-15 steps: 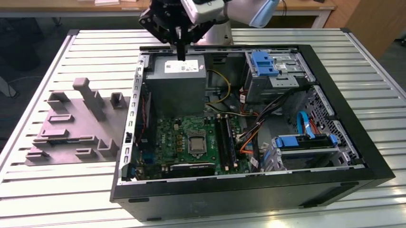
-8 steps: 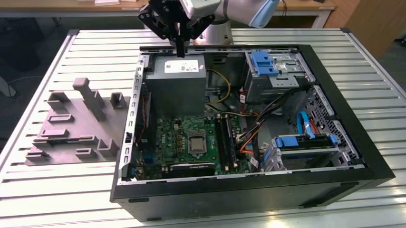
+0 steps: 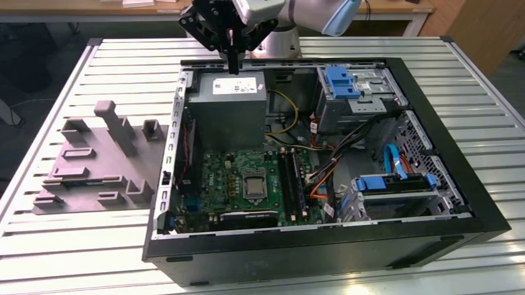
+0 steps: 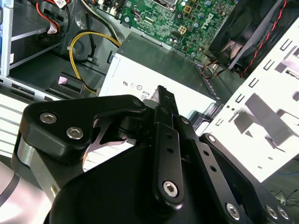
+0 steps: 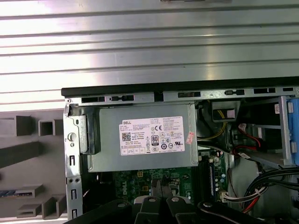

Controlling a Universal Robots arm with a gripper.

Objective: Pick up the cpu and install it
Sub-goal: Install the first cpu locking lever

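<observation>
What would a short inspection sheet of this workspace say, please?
Surface: slatted metal table, carrying an open computer case.
Job's things: cpu cannot be picked out; the socket on the green board lies apart from the gripper.
Clutter: grey moulded tray beside the case, on the exterior view's left.
Grippers: gripper hangs above the power-supply box, fingers together, nothing seen between them.
Cables: yellow cable, blue cable and black bundle inside the case.
Surroundings: wooden furniture behind the table.

Arm reaching downward, end effector (image 3: 233, 66) fingers pressed together, pointing down
</observation>
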